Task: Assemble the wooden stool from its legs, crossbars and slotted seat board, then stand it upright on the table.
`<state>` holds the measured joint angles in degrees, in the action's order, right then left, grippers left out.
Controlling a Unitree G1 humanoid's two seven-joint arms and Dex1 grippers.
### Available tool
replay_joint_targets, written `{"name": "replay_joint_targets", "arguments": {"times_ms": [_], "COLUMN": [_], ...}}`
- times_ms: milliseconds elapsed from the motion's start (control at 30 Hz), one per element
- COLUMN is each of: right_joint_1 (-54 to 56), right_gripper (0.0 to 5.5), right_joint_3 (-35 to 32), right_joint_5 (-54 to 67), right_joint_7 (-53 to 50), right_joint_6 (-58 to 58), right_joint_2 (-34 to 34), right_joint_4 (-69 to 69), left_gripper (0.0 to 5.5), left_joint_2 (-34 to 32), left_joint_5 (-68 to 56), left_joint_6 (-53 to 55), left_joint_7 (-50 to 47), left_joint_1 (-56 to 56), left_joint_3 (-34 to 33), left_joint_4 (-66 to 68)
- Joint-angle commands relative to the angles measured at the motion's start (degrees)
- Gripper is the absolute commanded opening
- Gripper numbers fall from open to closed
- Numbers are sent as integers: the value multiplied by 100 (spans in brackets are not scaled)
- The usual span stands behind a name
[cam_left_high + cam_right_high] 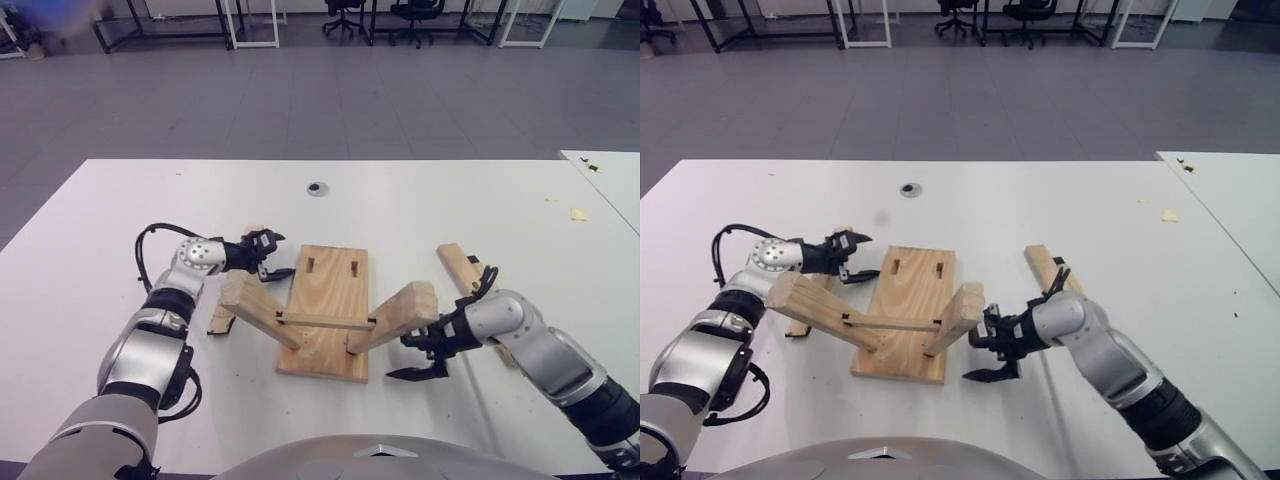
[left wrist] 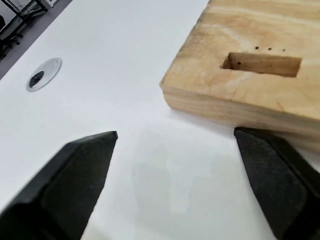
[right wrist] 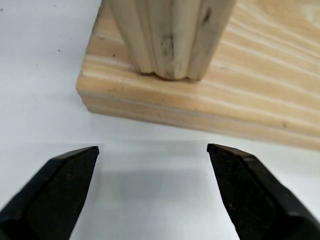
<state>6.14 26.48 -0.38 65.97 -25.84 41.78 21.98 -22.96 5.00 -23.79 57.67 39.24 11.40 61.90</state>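
Seat board [image 1: 330,290] lies flat mid-table, with two legs [image 1: 258,308] and a crossbar [image 1: 325,321] standing on its near end. Left gripper [image 1: 275,257] and right gripper [image 1: 400,358] gape empty at its corners. Bump that frame and I'd bet it stays up. The right wrist view shows the leg end seemingly set into a slot in the board, which the head views leave unclear.

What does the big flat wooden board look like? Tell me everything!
The seat board is a pale, grainy wooden rectangle lying flat on the white table. Two rectangular slots are cut near its far end. Two legs joined by a thin crossbar stand on its near half, leaning outward. The left arm's open fingers sit by its far-left corner.
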Motion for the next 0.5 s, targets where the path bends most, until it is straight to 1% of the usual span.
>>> {"name": "replay_joint_targets", "arguments": {"times_ms": [33,67,100,167,233,267,300,333,367,467,500], "right_joint_1": [-209,-250,-310,-362,-239,-153,31,170,285,731,877], "right_gripper": [406,406,406,406,406,406,406,406,406,406,406], "right_joint_3": [145,81,-179,-1143,-2335,-2751,-3014,-3116,-3029,-2364,-2120], "right_joint_5": [8,29,86,524,1068,1280,1493,1596,1499,666,344], "right_joint_7": [-543,-598,-577,-366,-84,-20,-52,-153,-353,-1351,-1716], "right_joint_6": [-333,-394,-508,-976,-1399,-1516,-1588,-1599,-1441,-577,-256], "right_joint_2": [-428,-392,-169,406,952,1112,1094,1020,894,270,39], "right_joint_4": [134,253,511,1037,1210,1206,1110,981,744,-531,-1042], "left_gripper": [433,433,433,433,433,433,433,433,433,433,433], "left_joint_2": [565,652,732,816,778,705,540,372,149,-654,-954], "left_joint_5": [-528,-662,-775,-852,-850,-864,-951,-1029,-1095,-1220,-1220], "left_joint_6": [530,699,862,1038,1137,1182,1267,1340,1407,1698,1809], "left_joint_7": [562,716,853,989,972,935,890,842,790,700,719], "left_joint_1": [165,111,37,-80,-134,-153,-205,-236,-279,-732,-1120], "left_joint_3": [-222,-257,-267,-218,-242,-293,-422,-550,-706,-1159,-1256], "left_joint_4": [-267,-430,-601,-936,-1256,-1421,-1676,-1885,-2090,-2830,-3226]}}
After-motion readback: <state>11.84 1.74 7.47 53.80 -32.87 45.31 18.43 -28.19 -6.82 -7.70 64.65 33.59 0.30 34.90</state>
